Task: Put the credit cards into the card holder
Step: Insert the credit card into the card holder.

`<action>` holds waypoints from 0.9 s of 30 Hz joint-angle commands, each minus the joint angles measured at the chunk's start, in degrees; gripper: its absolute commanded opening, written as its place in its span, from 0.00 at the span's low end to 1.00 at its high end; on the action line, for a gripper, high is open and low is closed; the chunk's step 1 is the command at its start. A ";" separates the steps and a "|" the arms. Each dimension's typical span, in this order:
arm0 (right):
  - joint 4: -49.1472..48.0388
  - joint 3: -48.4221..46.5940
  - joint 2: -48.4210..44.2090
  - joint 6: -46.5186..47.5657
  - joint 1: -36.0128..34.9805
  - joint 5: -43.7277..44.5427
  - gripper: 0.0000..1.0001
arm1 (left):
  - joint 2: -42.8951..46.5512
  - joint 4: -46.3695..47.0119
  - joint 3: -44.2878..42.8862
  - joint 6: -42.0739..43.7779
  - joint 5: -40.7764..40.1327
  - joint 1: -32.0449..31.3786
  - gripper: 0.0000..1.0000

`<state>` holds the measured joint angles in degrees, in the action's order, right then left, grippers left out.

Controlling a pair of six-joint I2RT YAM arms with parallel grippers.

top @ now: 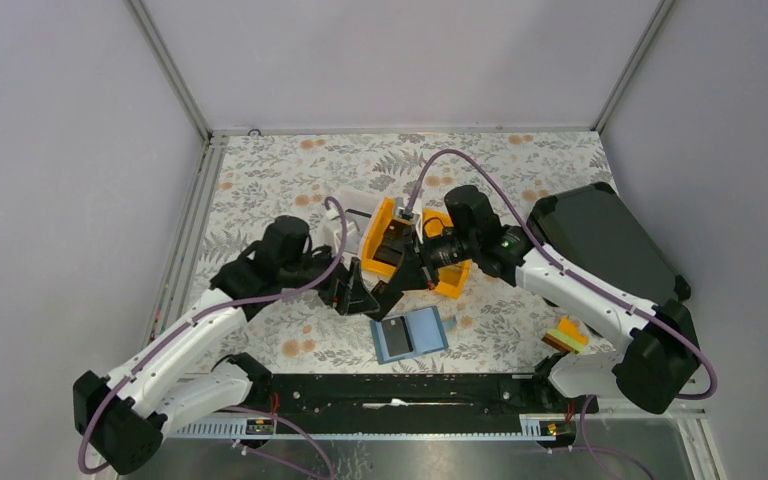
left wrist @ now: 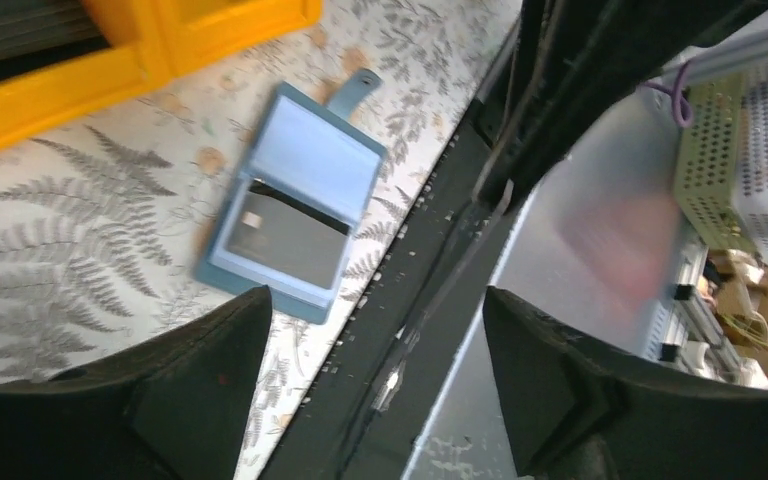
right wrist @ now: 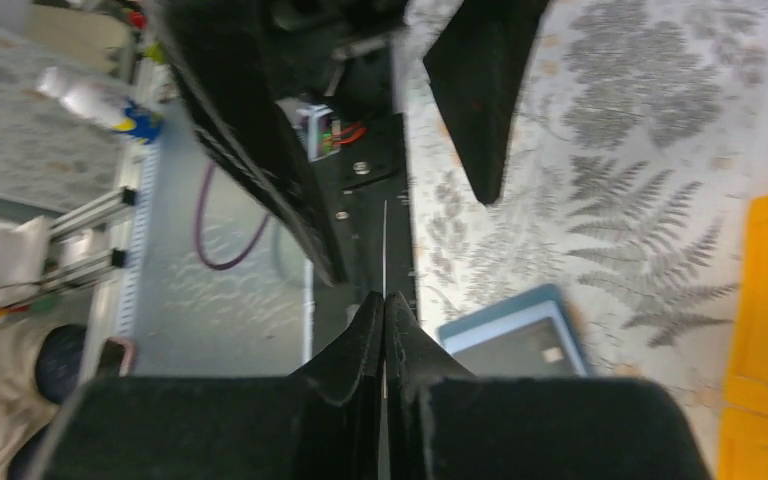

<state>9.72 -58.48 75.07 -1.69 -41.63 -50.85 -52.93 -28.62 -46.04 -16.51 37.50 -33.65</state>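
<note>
The teal-blue card holder (top: 409,335) lies open on the floral mat near the front edge. One dark credit card (top: 394,339) sits in its left pocket. The holder (left wrist: 295,205) and that card (left wrist: 282,240) also show in the left wrist view. My right gripper (right wrist: 384,297) is shut on a thin credit card (right wrist: 384,240), seen edge-on, above the mat just left of the holder (right wrist: 520,335). In the top view the right gripper (top: 407,278) hangs just behind the holder. My left gripper (top: 358,297) is open and empty beside it, its jaws wide apart (left wrist: 375,297).
Two orange bins (top: 397,240) (top: 450,268) stand behind the grippers, with a white bin (top: 345,225) to their left. A large black hard case (top: 600,240) lies at the right. A small orange-yellow object (top: 567,335) sits by the right arm's base. A black rail (top: 400,390) runs along the front edge.
</note>
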 commanded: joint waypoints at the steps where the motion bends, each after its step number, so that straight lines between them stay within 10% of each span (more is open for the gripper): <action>1: -3.99 -0.49 0.26 -4.45 0.04 -12.02 0.00 | -1.14 5.77 -0.38 -2.93 3.18 -3.85 0.69; 13: -2.18 -1.01 2.75 -3.85 0.12 -8.07 0.02 | -1.56 11.93 2.71 -6.59 8.06 -6.15 0.00; 18: 0.99 0.67 0.46 -4.89 0.32 11.45 0.55 | -0.35 15.89 6.79 -11.37 1.15 -6.25 0.00; 27: 2.00 15.78 -8.50 -17.55 6.20 34.06 0.65 | -1.26 43.31 29.04 -43.55 -18.55 -7.89 0.00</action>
<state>10.09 -47.53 70.61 -12.12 -37.06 -30.33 -53.08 -3.01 -24.77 -41.71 29.15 -40.27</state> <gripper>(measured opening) 0.646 0.024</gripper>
